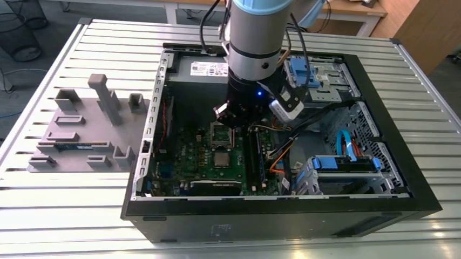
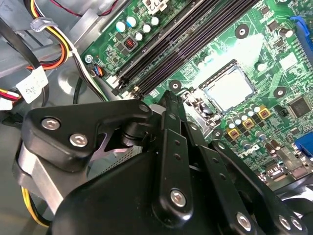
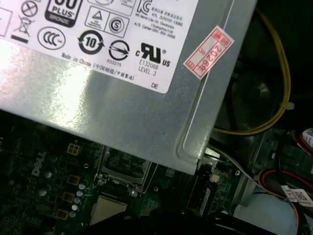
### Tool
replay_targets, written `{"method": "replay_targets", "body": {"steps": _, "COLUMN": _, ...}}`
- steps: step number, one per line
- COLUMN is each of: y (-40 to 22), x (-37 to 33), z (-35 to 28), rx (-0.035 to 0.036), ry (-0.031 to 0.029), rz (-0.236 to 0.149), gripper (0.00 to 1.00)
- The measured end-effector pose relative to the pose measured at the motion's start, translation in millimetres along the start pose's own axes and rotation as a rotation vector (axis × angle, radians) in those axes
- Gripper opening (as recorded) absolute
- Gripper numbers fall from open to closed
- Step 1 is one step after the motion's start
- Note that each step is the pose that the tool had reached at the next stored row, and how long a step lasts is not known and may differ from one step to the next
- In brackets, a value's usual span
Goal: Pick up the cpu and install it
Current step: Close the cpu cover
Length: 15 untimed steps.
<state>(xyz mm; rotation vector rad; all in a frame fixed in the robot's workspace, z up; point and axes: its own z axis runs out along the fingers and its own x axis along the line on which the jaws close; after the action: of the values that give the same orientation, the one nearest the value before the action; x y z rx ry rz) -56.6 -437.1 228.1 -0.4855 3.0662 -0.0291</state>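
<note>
- The arm reaches straight down into the open computer case, which lies on its side on a slatted metal table.
- The gripper hangs just above the green motherboard, close over the upper part of the socket area.
- In the second wrist view the gripper's black linkages take up the foreground; the fingers are closed, and they hold nothing.
- The cpu sits flat inside its socket on the board, its silver top catching the light; in the exterior view it shows as a pale square just below the gripper.
- The metal socket frame stands beside the chip, on the side nearer the gripper.
- Long dark memory slots run alongside the socket.
- The first wrist view looks past the grey power supply with its labels, down to the board and a bright corner of the chip.
- On the table at the exterior view's left lies a grey tray with upright fixtures.
- Yellow, red and orange cables run along the case wall.
</note>
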Motion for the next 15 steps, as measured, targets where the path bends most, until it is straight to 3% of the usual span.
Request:
{"method": "replay_targets", "body": {"steps": 3, "y": 1.5, "x": -0.1, "z": 1.5, "rx": 0.0023, "ry": -0.0011, "rz": 0.0, "gripper": 0.11}}
{"method": "replay_targets", "body": {"steps": 10, "y": 8.4, "x": -1.9, "z": 8.0, "rx": 0.0057, "ry": -0.0116, "rz": 0.0, "gripper": 0.11}}
{"method": "replay_targets", "body": {"steps": 15, "y": 15.7, "x": -3.9, "z": 13.5, "rx": 0.0068, "ry": -0.0152, "rz": 0.0, "gripper": 0.11}}
